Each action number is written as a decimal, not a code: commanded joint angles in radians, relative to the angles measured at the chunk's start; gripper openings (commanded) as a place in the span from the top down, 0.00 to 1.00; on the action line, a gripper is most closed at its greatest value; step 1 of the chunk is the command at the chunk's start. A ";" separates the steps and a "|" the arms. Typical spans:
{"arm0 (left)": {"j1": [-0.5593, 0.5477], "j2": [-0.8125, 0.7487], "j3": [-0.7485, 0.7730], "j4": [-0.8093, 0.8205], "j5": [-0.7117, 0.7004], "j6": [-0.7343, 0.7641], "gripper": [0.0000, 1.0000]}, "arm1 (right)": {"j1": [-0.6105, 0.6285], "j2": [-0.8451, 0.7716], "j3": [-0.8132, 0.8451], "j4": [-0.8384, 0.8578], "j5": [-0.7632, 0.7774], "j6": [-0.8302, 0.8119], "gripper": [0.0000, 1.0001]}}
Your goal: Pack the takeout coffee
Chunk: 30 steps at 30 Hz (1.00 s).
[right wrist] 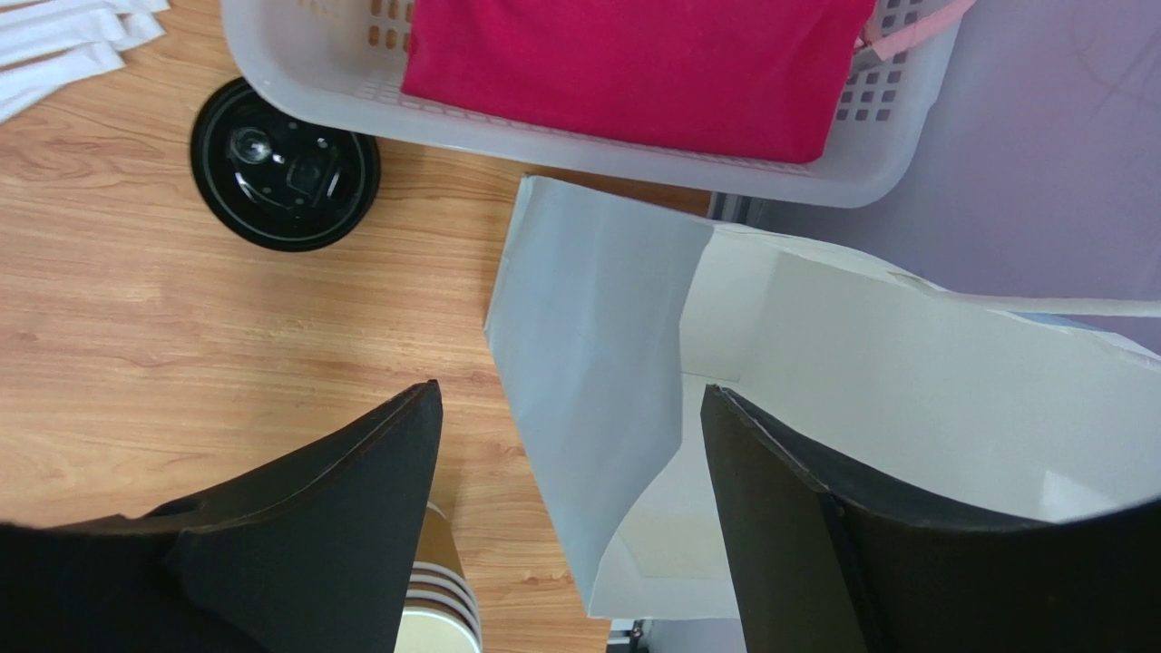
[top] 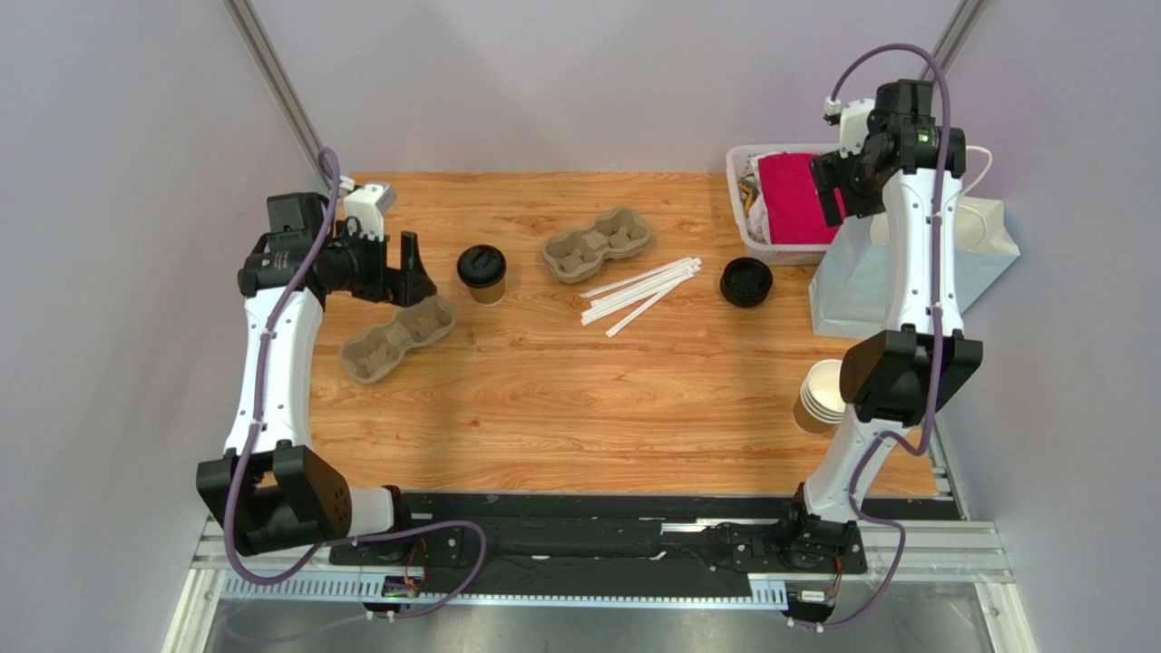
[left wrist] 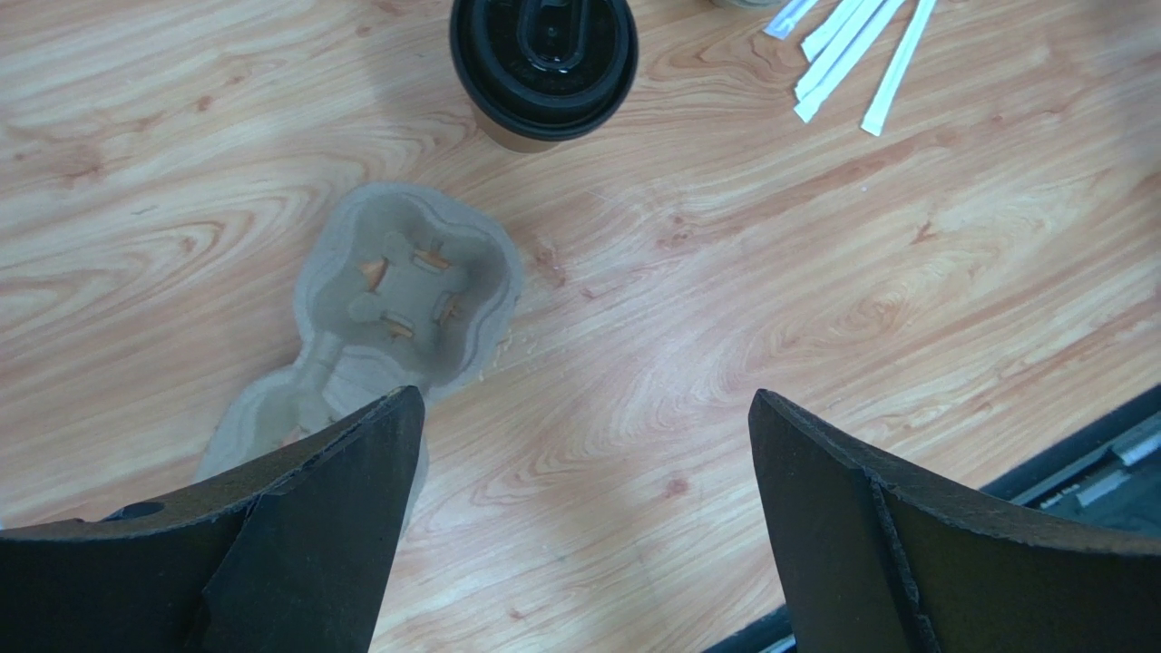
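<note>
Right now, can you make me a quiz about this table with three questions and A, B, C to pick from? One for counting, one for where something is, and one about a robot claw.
1. How many cup carriers lie on the table?
A. one
B. two
C. four

2. Where is the lidded coffee cup?
A. standing on the bare wood
B. sitting in a carrier pocket
C. lying on its side

3. How is the left gripper?
A. open and empty
B. shut on the coffee cup
C. shut on a carrier

Answers:
1 B: the top view shows two carriers, one to each side of the cup.
2 A: the cup stands upright on the wood, and the carrier pockets are empty.
3 A: its fingers stand wide apart with only table between them.
</note>
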 commanded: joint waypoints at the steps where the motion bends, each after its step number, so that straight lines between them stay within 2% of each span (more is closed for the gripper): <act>1: 0.008 -0.042 0.045 -0.021 0.071 -0.045 0.02 | -0.024 0.012 0.054 0.001 0.069 -0.009 0.26; 8: 0.008 -0.038 0.087 -0.020 0.105 -0.087 0.02 | -0.053 0.020 0.002 -0.015 0.010 0.011 0.32; 15: 0.010 -0.049 0.085 -0.021 0.103 -0.090 0.02 | -0.075 0.024 -0.003 -0.056 -0.096 0.024 0.55; 16: 0.008 -0.048 0.085 -0.022 0.108 -0.096 0.02 | -0.076 0.024 0.002 -0.056 -0.096 0.021 0.67; 18: 0.008 -0.045 0.087 -0.021 0.121 -0.104 0.02 | -0.078 0.015 0.010 -0.053 -0.096 0.016 0.84; 19: 0.008 -0.043 0.090 -0.021 0.121 -0.105 0.02 | -0.078 0.011 0.016 -0.052 -0.093 0.010 1.00; 25: 0.010 -0.029 0.099 -0.010 0.114 -0.115 0.02 | -0.073 -0.116 0.040 0.033 -0.124 -0.064 1.00; 30: 0.008 -0.020 0.116 -0.010 0.106 -0.127 0.02 | -0.012 -0.225 0.080 0.080 -0.115 -0.162 1.00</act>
